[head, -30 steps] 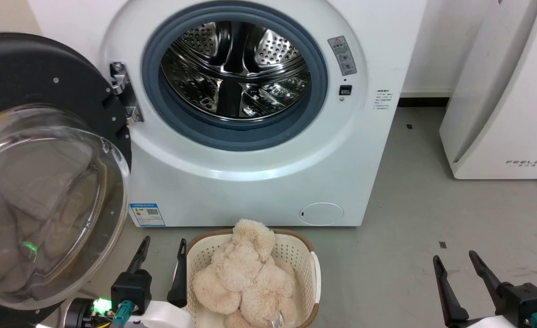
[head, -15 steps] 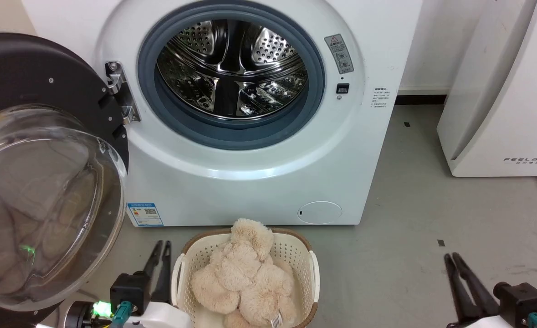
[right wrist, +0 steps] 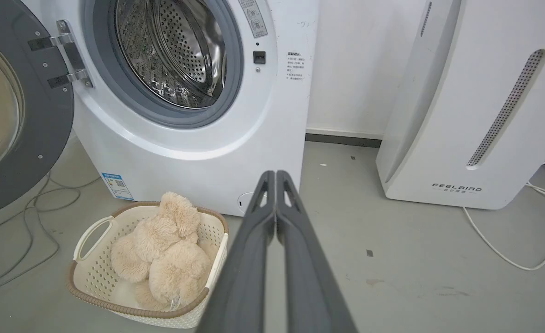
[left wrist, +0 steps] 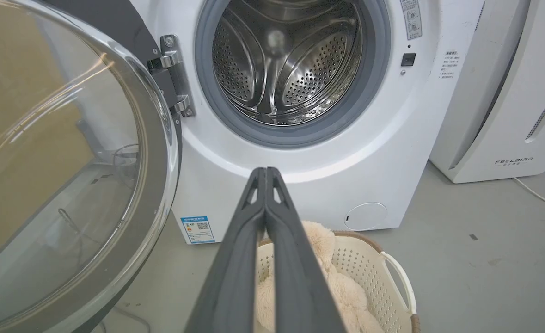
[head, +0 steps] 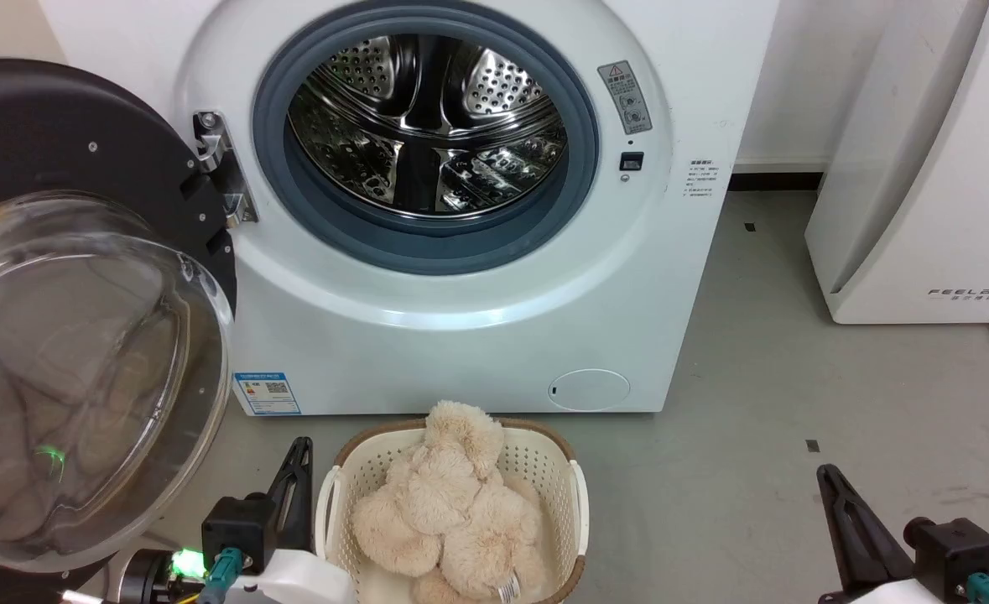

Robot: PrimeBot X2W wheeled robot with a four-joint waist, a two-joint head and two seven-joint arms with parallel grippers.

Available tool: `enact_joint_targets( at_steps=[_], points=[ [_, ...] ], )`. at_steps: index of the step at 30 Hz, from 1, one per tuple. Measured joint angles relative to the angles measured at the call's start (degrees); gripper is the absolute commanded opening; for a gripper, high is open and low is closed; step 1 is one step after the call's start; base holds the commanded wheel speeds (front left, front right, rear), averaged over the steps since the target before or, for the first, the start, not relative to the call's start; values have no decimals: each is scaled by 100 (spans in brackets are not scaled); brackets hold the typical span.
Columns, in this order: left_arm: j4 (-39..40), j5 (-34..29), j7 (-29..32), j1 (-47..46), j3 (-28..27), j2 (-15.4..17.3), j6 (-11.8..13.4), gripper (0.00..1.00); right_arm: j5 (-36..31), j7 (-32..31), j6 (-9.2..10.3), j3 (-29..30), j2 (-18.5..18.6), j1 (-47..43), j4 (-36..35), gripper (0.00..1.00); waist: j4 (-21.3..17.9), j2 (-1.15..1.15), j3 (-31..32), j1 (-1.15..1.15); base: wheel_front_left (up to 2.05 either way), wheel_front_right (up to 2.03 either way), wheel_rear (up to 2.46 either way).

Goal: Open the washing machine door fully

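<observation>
The white washing machine (head: pixel 460 335) stands ahead with its steel drum (head: pixel 427 126) exposed. Its round black door (head: pixel 66 143) with the bulging glass bowl (head: pixel 83 377) is swung wide to the left on its hinge (head: pixel 217 168); the door (left wrist: pixel 69 162) also shows in the left wrist view and its dark rim (right wrist: pixel 45 115) in the right wrist view. My left gripper (head: pixel 297 457) sits low, between the door and the basket, shut and holding nothing (left wrist: pixel 265 173). My right gripper (head: pixel 825 478) is at the lower right over the floor, shut and empty (right wrist: pixel 275 175).
A cream basket (head: pixel 578 495) holding a fluffy beige plush toy (head: pixel 452 512) sits on the grey floor in front of the machine. A white FEELBIRD appliance (head: pixel 922 168) stands to the right. Cables lie on the floor (right wrist: pixel 22 222) under the door and at the right (right wrist: pixel 508 249).
Both grippers have gone from open to shut, fingers together. The camera shifted slightly; the door and machine stay as they were.
</observation>
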State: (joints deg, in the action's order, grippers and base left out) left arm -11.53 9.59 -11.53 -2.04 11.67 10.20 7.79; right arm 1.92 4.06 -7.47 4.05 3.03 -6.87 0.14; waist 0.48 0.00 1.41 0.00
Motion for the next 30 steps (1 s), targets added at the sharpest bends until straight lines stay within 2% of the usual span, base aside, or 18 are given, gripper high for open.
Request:
enact_joint_targets(
  at_steps=[30],
  points=[
    [288,-254,297,4,-319,-191,-202,0,-43,-104,0,-101,0,146,-1,0,-13,0,-38,0,0,0,0]
  ],
)
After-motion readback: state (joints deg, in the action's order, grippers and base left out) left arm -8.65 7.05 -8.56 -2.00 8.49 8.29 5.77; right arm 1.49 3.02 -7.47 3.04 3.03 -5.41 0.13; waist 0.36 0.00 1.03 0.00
